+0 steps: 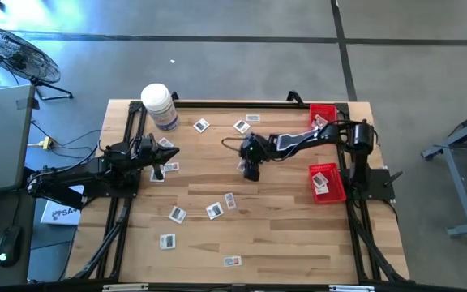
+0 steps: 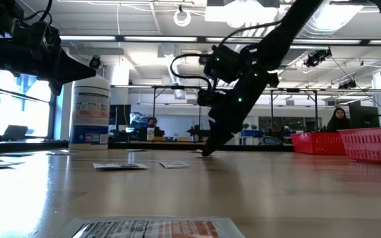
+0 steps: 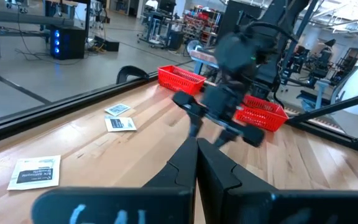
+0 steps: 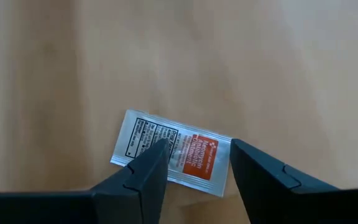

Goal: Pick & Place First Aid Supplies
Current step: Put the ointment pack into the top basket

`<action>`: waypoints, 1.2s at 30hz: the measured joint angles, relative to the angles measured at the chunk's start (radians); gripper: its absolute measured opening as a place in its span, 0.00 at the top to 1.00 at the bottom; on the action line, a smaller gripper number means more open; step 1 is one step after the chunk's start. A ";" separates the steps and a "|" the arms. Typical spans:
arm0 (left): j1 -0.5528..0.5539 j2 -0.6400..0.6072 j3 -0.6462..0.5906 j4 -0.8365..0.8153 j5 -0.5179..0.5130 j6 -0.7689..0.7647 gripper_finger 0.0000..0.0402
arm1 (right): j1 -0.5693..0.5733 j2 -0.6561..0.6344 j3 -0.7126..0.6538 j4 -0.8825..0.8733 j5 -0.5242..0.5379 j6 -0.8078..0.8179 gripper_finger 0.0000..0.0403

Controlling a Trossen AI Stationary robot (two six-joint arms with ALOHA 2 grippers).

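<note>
Several first aid supplies, small white packets (image 1: 214, 211), lie flat and scattered on the wooden table (image 1: 282, 235). My right gripper (image 4: 199, 149) is open at mid-table and points steeply down over one packet with an orange panel (image 4: 188, 155). One finger stands over the packet's printed half and the other beyond its orange end. In the low view its fingertips (image 2: 208, 151) are just at the tabletop. My left gripper (image 1: 171, 152) is shut and level at the table's left, with nothing in it. My right gripper hangs over the orange-panel packet (image 4: 135, 134) from above, slanting down. I cannot tell whether either fingertip touches it. The packet lies flat on the table.
Two red baskets (image 1: 323, 116) (image 1: 327, 183) stand at the table's right, each with packets inside. A big white jar (image 1: 159, 105) stands at the far left corner. More packets lie near the far edge (image 1: 242, 126) and the near edge (image 1: 232, 261).
</note>
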 joint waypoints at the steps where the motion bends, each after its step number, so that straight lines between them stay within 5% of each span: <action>1: 0.000 0.000 0.000 0.000 0.000 0.000 1.00 | 0.013 0.002 0.017 -0.008 -0.006 0.000 0.58; 13: 0.000 0.000 0.000 0.000 0.000 0.000 1.00 | 0.146 0.007 0.197 -0.293 -0.007 -0.089 0.48; 36: 0.000 0.000 0.000 0.000 0.000 0.000 1.00 | 0.173 0.012 0.020 0.063 -0.040 -0.062 0.62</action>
